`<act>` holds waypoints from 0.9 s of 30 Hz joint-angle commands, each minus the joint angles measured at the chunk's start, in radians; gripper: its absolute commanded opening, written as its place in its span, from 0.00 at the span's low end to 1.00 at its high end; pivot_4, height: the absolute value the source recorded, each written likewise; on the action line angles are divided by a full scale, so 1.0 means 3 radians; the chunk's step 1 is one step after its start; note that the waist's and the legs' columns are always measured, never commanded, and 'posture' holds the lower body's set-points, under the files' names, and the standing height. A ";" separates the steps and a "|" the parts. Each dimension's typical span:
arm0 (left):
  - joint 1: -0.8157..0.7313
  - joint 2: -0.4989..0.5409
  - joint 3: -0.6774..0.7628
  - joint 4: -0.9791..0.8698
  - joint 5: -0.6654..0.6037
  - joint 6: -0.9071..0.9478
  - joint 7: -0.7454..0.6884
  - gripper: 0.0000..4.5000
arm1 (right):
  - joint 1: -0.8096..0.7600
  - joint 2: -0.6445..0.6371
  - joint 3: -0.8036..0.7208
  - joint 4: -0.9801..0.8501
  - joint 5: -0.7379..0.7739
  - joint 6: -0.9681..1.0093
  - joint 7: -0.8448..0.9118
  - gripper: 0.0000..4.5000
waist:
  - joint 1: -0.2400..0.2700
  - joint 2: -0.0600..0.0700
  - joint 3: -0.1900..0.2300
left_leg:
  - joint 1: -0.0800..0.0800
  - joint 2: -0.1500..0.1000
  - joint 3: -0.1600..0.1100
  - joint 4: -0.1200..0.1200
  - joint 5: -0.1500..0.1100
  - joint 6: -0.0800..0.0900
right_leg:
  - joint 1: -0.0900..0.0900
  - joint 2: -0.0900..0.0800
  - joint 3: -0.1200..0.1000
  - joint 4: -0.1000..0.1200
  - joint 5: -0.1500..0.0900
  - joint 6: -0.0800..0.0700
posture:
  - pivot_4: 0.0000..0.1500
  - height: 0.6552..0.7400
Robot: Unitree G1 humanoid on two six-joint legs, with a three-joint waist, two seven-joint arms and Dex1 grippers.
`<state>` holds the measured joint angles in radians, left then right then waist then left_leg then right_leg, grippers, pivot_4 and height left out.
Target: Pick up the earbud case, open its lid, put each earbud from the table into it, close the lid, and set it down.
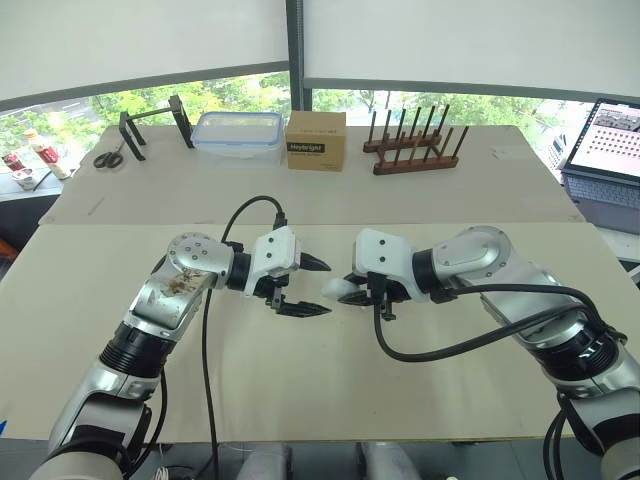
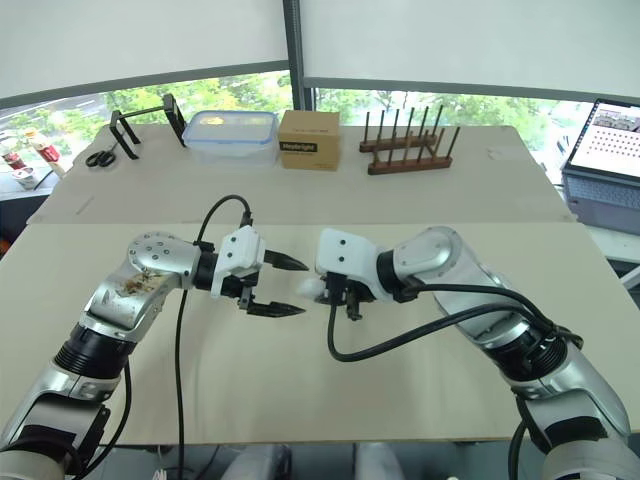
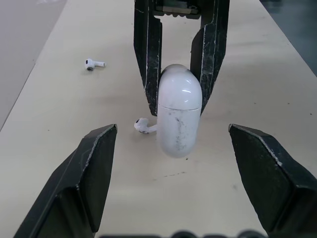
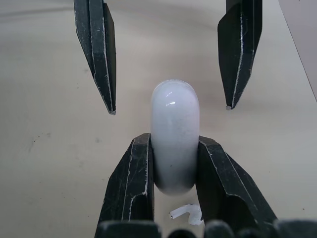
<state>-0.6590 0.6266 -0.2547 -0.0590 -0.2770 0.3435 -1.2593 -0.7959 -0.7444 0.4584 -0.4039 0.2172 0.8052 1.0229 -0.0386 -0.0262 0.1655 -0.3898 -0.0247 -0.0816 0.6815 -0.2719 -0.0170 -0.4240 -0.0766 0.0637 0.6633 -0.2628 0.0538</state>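
— Where does the light come from?
— Daylight, through the windows (image 1: 250,95) far beyond both pincers. The blinds (image 1: 140,40) above them glow an even white.
— Harsh?
— No. The table (image 1: 120,260) is evenly bright, and hardly any shadow shows beneath the left pincer (image 1: 325,288).
— Glare?
— A small highlight on the case (image 3: 178,94) in the right pincer (image 4: 173,139), and a sheen on the silver right arm (image 1: 480,255) behind it.
— Distortion?
— The blinds' lower edge bows in both eye views.

Rounded silver shells, white boxy wrists and looping black cables (image 1: 206,380) dress both arms, down to the black-fingered left claw (image 1: 326,288) and right claw (image 4: 174,139).
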 commanded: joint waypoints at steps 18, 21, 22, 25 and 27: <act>-0.0033 -0.0091 -0.0008 -0.0087 0.0040 0.0063 0.0038 0.11 | -0.0001 0.0013 -0.0113 -0.0141 0.0008 -0.0063 0.0025 0.17 | 0.0000 0.0000 0.0000 | 0.0000 0.0000 0.0000 0.0001 0.0000 0.0000 | 0.0000 0.0000 0.0000 0.0001 0.0000 0.0000 | 1.00 1.00; -0.0008 -0.0073 0.0008 -0.0077 0.0064 0.0031 0.0048 0.11 | 0.0018 -0.0011 -0.0153 -0.0154 0.0032 -0.0038 0.0028 0.28 | 0.0000 0.0000 0.0000 | 0.0000 0.0000 0.0000 0.0001 0.0000 0.0000 | 0.0000 0.0000 0.0000 0.0001 0.0000 0.0000 | 1.00 1.00; 0.0008 -0.0062 0.0022 -0.0069 0.0067 0.0026 0.0052 0.11 | 0.0035 -0.0053 -0.0167 -0.0161 0.0028 -0.0061 0.0052 0.40 | 0.0000 0.0000 0.0000 | 0.0000 0.0000 0.0000 0.0001 0.0000 0.0000 | 0.0000 0.0000 0.0000 0.0001 0.0000 0.0000 | 1.00 1.00; 0.0075 -0.0017 0.0070 -0.0063 0.0033 0.0016 0.0029 0.11 | 0.0059 -0.0163 -0.0228 -0.0170 -0.0020 -0.0134 0.0079 0.63 | 0.0000 0.0000 0.0000 | 0.0000 0.0000 0.0000 0.0001 0.0000 0.0000 | 0.0000 0.0000 0.0000 0.0001 0.0000 0.0000 | 1.00 1.00; 0.0148 0.0018 0.0124 -0.0065 -0.0040 -0.0002 -0.0023 0.11 | 0.0058 -0.0254 -0.0295 -0.0165 -0.0036 -0.0204 0.0109 0.77 | -0.0001 0.0000 0.0000 | 0.0000 0.0000 0.0000 0.0001 0.0000 0.0000 | 0.0000 0.0000 0.0000 0.0000 0.0000 0.0000 | 1.00 1.00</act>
<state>-0.6226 0.6208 -0.2532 -0.0614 -0.2623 0.3540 -1.2538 -0.7687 -0.7988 0.4278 -0.4228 0.2157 0.7830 1.0463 -0.0390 -0.0262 0.1655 -0.3896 -0.0247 -0.0817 0.6818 -0.2719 -0.0170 -0.4241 -0.0767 0.0639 0.6634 -0.2628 0.0538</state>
